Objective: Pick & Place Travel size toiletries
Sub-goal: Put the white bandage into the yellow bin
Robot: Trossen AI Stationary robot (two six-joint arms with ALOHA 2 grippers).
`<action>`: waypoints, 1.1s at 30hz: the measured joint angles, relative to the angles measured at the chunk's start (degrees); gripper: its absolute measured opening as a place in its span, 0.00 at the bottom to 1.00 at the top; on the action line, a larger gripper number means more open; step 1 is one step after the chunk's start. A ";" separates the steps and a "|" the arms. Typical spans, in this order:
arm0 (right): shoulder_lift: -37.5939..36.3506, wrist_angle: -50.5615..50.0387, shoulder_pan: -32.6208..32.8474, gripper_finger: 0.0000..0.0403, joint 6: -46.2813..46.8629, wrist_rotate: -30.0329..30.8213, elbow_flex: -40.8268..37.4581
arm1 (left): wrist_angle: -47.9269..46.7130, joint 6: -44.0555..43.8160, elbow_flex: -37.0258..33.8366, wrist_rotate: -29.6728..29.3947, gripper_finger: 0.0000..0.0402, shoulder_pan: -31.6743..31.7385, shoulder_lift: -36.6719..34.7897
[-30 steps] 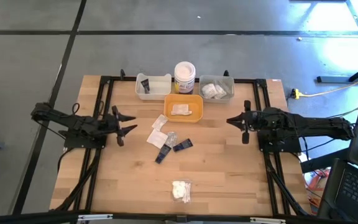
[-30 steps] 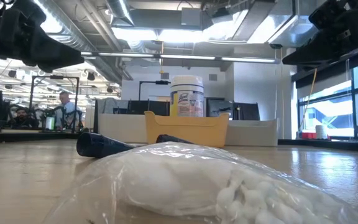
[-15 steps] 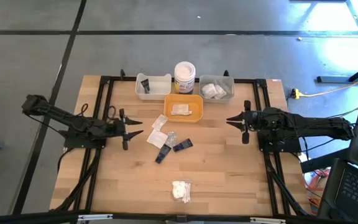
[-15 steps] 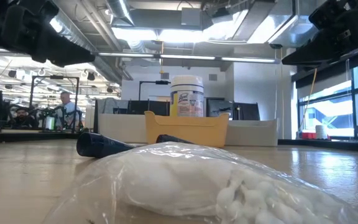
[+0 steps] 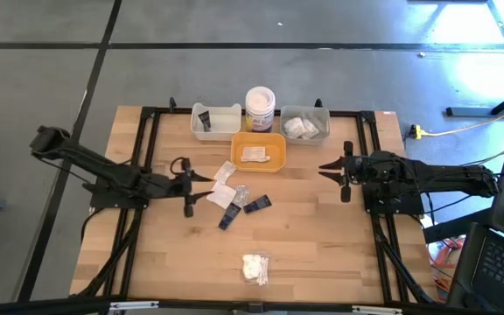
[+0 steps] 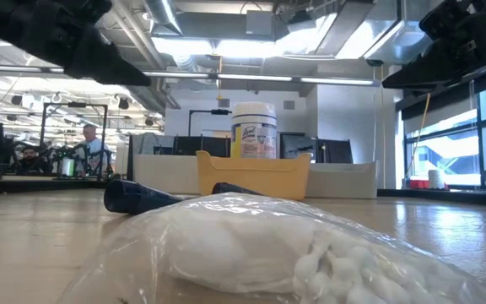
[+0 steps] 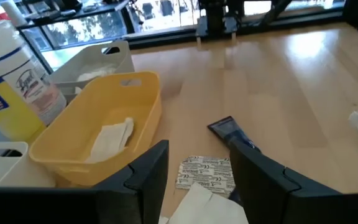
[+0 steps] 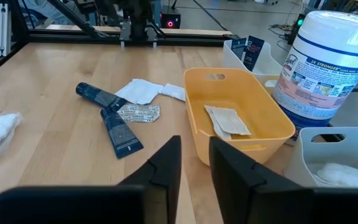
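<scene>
Loose toiletries lie mid-table: two white sachets (image 5: 223, 184), a foil sachet (image 5: 241, 192), two black tubes (image 5: 257, 204) (image 5: 227, 219), and a clear-wrapped fluffy piece (image 5: 255, 267) nearer the near edge. My left gripper (image 5: 198, 192) is open and hovers just left of the sachets; its wrist view shows the foil sachet (image 7: 207, 173) and a tube (image 7: 232, 132) ahead of the fingers. My right gripper (image 5: 332, 179) waits right of the yellow tray, its fingers a narrow gap apart.
Three trays stand at the far edge: a white tray (image 5: 221, 131) with a black tube, a yellow tray (image 5: 274, 163) with a sachet (image 5: 254, 154), and a grey tray (image 5: 322, 112) with fluffy pieces. A white jar (image 5: 260, 108) stands between them. Bare wood lies right of the tubes.
My left gripper has moved toward the table's right, closing in on the loose sachets, with its arm stretching out. The right arm and all items stayed where they were.
</scene>
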 joint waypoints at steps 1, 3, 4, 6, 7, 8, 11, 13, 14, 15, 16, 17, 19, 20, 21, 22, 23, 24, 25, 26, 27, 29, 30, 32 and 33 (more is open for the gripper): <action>0.00 0.00 -0.01 0.22 0.00 0.00 0.00 | 0.04 0.36 1.02 0.02 0.42 0.30 1.58; 0.00 0.00 0.00 0.23 0.00 -0.01 0.00 | 0.01 0.79 3.01 0.54 0.42 1.46 4.62; 0.00 0.00 -0.01 0.23 0.00 -0.01 0.00 | 0.01 0.82 4.10 1.05 0.42 2.16 6.19; 0.00 0.00 -0.01 0.24 0.00 -0.02 0.00 | 0.04 0.81 6.10 2.33 0.42 3.83 9.20; 0.00 0.00 -0.01 0.24 0.00 -0.02 0.00 | 0.02 0.83 7.03 2.60 0.42 4.63 10.62; 0.00 0.00 0.01 0.24 0.00 -0.02 0.00 | 0.02 0.83 7.89 2.86 0.42 5.45 12.07; 0.00 0.00 -0.01 0.25 0.00 -0.02 0.00 | 0.04 2.33 9.86 5.17 0.42 7.48 16.18; 0.00 0.00 -0.01 0.26 0.00 -0.02 0.00 | 0.01 4.88 10.76 8.36 0.42 8.56 18.85; 0.00 0.00 0.00 0.27 0.00 -0.02 0.00 | -0.20 5.72 11.20 10.34 0.42 9.07 20.08; 0.00 0.00 -0.01 0.27 0.00 -0.02 0.00 | -0.33 6.14 11.77 12.29 0.42 9.57 21.33; 0.00 -0.01 -0.01 0.28 0.00 -0.02 0.00 | -0.73 6.27 12.62 14.03 0.42 10.11 22.59; 0.00 0.00 0.01 0.28 0.00 -0.02 0.00 | -1.83 6.27 13.65 15.32 0.42 10.67 23.69; 0.00 0.00 -0.01 0.29 0.00 -0.02 0.00 | -5.68 6.27 16.47 17.22 0.42 12.05 26.00; 0.00 0.00 -0.01 0.29 0.00 -0.02 0.01 | -8.01 6.30 17.96 17.71 0.42 12.70 27.15; 0.00 0.00 0.01 0.30 0.00 -0.02 0.01 | -10.29 6.42 19.44 18.09 0.42 13.33 28.23; 0.00 -0.02 -0.01 0.30 0.00 -0.02 0.02 | -12.45 6.92 20.95 18.64 0.42 13.92 29.44; 0.00 -0.02 -0.01 0.31 0.00 -0.02 0.02 | -14.34 7.67 22.37 19.37 0.42 14.44 30.69; 0.00 0.00 0.00 0.31 0.00 -0.02 0.02 | -16.11 8.61 23.50 20.27 0.42 14.92 31.74; 0.00 0.00 0.00 0.31 0.00 -0.02 0.02 | -18.04 9.60 24.65 21.40 0.42 15.31 32.83; 0.00 0.00 -0.01 0.32 0.00 -0.02 0.02 | -19.71 10.39 25.85 22.51 0.42 15.65 34.09; 0.00 0.00 -0.01 0.32 0.00 -0.02 0.02 | -21.38 11.03 26.91 23.59 0.42 15.98 35.18; 0.01 0.00 -0.01 0.33 0.00 -0.02 0.02 | -24.42 12.28 28.90 24.98 0.42 16.42 37.08; 0.01 -0.02 -0.01 0.33 0.00 -0.02 0.02 | -25.33 12.96 29.92 25.31 0.42 16.63 38.14; 0.00 0.00 -0.01 0.34 0.00 -0.04 0.02 | -27.37 14.13 31.78 26.05 0.42 17.09 40.03; 0.01 -0.01 -0.01 0.34 0.00 -0.04 0.02 | -27.89 14.53 32.63 26.49 0.42 17.33 41.00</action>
